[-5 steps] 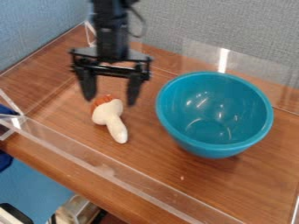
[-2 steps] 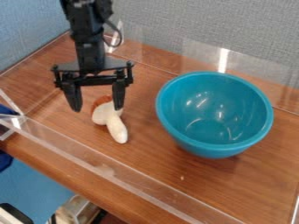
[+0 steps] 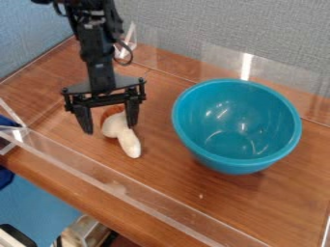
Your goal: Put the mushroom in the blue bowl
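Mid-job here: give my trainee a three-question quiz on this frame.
1. True or false: the mushroom lies inside the bowl.
2. The gripper is: A) open over the mushroom, B) shut on the mushroom, C) over the bowl.
3. On which side of the bowl, in the picture, does the mushroom lie?

Key: 1 false; 2 A; 3 left.
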